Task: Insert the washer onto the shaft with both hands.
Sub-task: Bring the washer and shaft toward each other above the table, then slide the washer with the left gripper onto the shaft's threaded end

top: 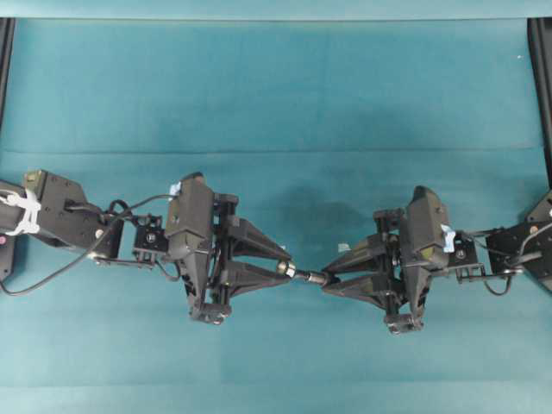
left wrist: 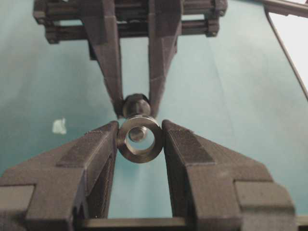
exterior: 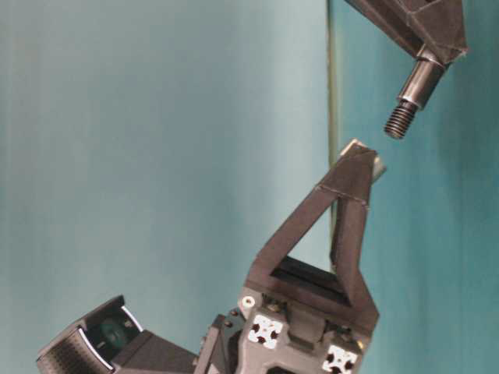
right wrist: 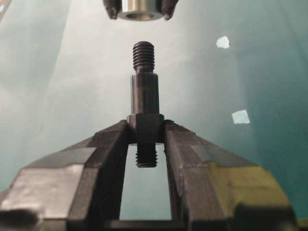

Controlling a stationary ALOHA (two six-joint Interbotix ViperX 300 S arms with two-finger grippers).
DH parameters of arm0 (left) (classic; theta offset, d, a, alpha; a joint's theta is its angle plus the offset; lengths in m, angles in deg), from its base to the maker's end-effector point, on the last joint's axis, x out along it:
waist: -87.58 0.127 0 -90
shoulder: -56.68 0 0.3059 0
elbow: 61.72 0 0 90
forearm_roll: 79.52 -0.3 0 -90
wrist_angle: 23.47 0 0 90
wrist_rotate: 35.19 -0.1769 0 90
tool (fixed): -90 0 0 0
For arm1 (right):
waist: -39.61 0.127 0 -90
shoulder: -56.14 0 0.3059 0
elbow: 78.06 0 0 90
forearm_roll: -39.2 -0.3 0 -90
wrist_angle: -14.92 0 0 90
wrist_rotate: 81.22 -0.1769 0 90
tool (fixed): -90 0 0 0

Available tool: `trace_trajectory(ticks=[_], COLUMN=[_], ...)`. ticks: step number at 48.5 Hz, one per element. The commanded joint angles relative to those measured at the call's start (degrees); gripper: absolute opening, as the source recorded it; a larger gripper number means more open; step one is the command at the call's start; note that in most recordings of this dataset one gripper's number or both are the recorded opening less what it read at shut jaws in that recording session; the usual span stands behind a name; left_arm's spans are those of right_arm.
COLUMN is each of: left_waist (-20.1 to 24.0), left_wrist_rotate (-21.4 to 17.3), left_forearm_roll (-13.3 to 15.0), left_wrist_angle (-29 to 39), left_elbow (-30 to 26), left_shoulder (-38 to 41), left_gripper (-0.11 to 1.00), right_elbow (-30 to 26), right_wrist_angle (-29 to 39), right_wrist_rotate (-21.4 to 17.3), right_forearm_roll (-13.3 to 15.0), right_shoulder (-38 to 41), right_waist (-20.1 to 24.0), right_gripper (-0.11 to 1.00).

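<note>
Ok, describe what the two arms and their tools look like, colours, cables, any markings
Both arms are black. Each tool, left and right, has two long, pointed triangular fingers with open lattice frames. Black cables loop along the left arm, which also has a white tie wrapped near its base. A small pale blue tag sits on the right wrist, and a similar one on the left.

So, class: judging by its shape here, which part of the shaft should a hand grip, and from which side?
Grip the shaft across its thicker collar, flats against the fingers, coming in from its rear end, as the right hand does. That leaves the threaded tip and smooth neck bare and pointing at the washer in the left hand.
</note>
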Motion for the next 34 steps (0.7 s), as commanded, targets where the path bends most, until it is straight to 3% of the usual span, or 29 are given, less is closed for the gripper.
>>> trace_trajectory(ticks=[1, 34], left_waist=[-0.44, -0.44], left_wrist_rotate=[0.09, 0.09], left_forearm_roll=[0.18, 0.0], left_wrist_angle=[-0.53, -0.35], left_elbow=[-0.79, -2.81], left_shoulder=[-0.18, 1.93], left_gripper=[0.35, 0.35], right_elbow=[-0.88, -1.85], right_wrist_angle=[-0.97, -2.11], right_wrist_rotate=[-0.62, -0.53], right_forearm_roll=[-0.18, -0.18], right_shoulder=[-0.18, 0.18], right_waist=[0.18, 0.26], right_gripper=[0.0, 0.0])
